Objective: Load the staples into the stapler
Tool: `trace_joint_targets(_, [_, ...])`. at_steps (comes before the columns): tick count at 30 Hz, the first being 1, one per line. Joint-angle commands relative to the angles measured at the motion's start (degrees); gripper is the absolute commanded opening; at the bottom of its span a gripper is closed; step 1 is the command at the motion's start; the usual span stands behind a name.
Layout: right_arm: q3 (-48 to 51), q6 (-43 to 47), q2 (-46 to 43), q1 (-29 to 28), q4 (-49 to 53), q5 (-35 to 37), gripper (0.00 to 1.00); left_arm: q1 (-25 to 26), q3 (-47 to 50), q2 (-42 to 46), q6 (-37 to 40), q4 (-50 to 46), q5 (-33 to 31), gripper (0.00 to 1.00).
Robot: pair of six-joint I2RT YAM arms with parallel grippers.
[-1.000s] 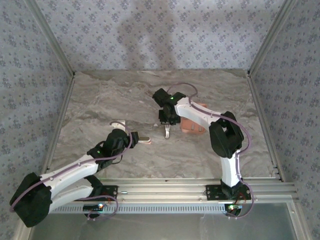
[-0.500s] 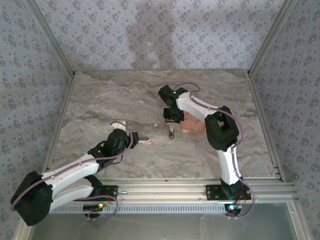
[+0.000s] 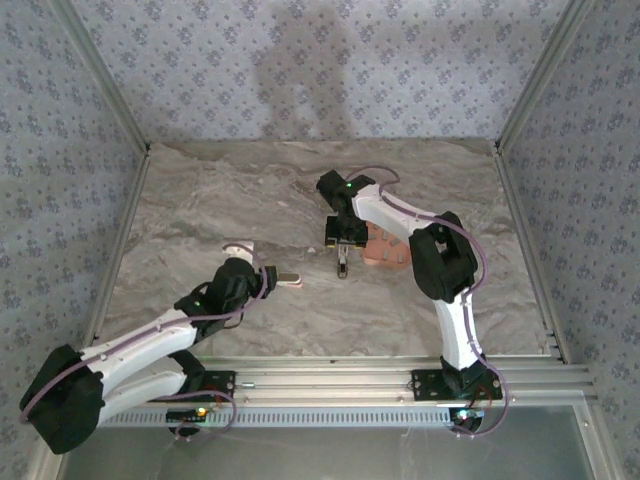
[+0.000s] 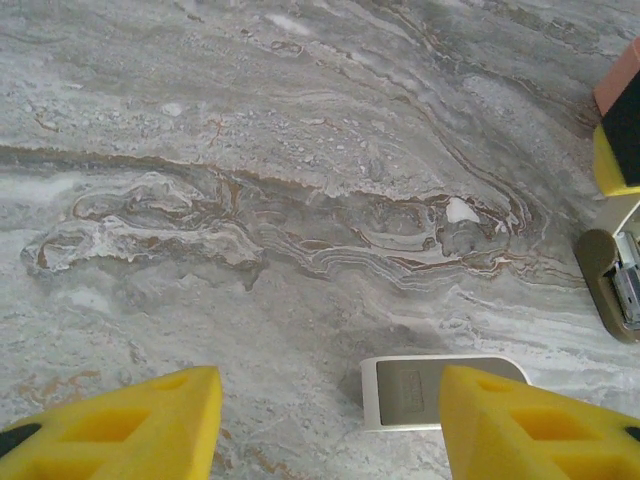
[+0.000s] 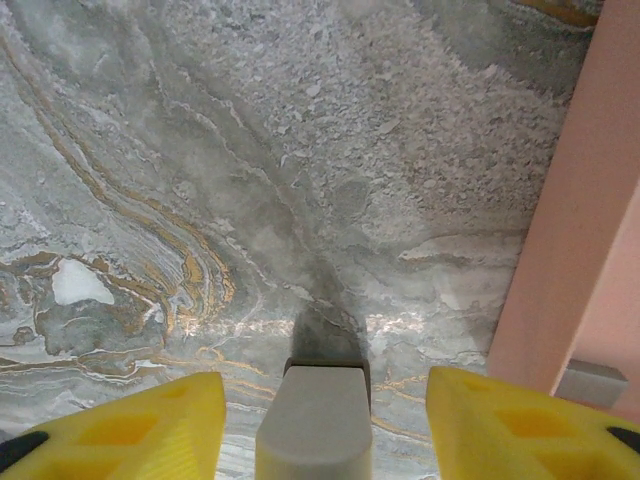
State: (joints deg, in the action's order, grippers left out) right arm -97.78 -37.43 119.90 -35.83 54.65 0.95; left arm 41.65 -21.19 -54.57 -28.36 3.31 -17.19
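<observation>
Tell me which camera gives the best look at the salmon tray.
Right wrist: the salmon tray shows large and sharp, its wall running down the right side. In top external the right arm covers most of it; left wrist catches just a corner at its top right edge.

This is a robot test cell in a lab, not a lived-in room. A marble-patterned table [image 3: 200, 200] is boxed in on three sides by panels [image 3: 330, 60] of blue-grey flowered wallpaper. Aluminium frame posts [image 3: 108, 80] run up the corners. A slotted metal rail [image 3: 340, 380] along the bottom of the frame carries the cabled left arm [image 3: 140, 345] and right arm [image 3: 455, 325].
</observation>
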Motion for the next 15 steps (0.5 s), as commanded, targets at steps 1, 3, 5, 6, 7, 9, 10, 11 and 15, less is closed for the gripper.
trace_joint_targets(1, [-1.7, 0.6, -3.8, -0.5, 1.3, 2.0, 0.60, 0.1, -1.8, 2.6, 6.0, -1.8, -0.1, 0.60])
trace_joint_targets(3, [-1.7, 0.9, -5.4, -0.5, 1.1, 2.6, 0.62, 0.1, -2.3, 3.8, 9.6, -2.1, 0.4, 0.61])
trace_joint_targets(5, [-1.8, 0.9, -7.3, -0.7, 1.1, 3.9, 0.63, 0.0, -3.4, 4.5, 13.3, -3.0, 0.9, 0.62])
trace_joint_targets(6, [-1.6, 2.4, -8.5, -0.9, 0.8, 5.0, 0.64, -0.1, -4.3, 4.5, 15.2, -3.9, 1.0, 0.63])
trace_joint_targets(7, [-1.3, 3.3, -9.6, -1.0, 0.5, 6.1, 0.64, 0.0, -5.1, 4.5, 17.0, -4.9, 1.2, 0.63])
trace_joint_targets(9, [0.1, 4.4, -12.7, -1.6, -0.1, 7.1, 0.65, 0.0, -6.7, 4.4, 21.6, -7.2, 1.8, 0.64])
trace_joint_targets(10, [1.3, 4.8, -14.2, -1.7, -0.9, 7.2, 0.65, 0.0, -7.1, 4.2, 23.7, -7.9, 2.2, 0.64])
trace_joint_targets(11, [3.1, 5.3, -16.3, -1.7, -2.6, 7.1, 0.65, 0.0, -7.7, 4.2, 26.3, -8.7, 2.7, 0.65])
trace_joint_targets(15, [12.5, 7.2, -24.9, -1.6, -10.6, 7.5, 0.66, -0.2, -9.7, 4.0, 35.0, -10.9, 5.1, 0.65])
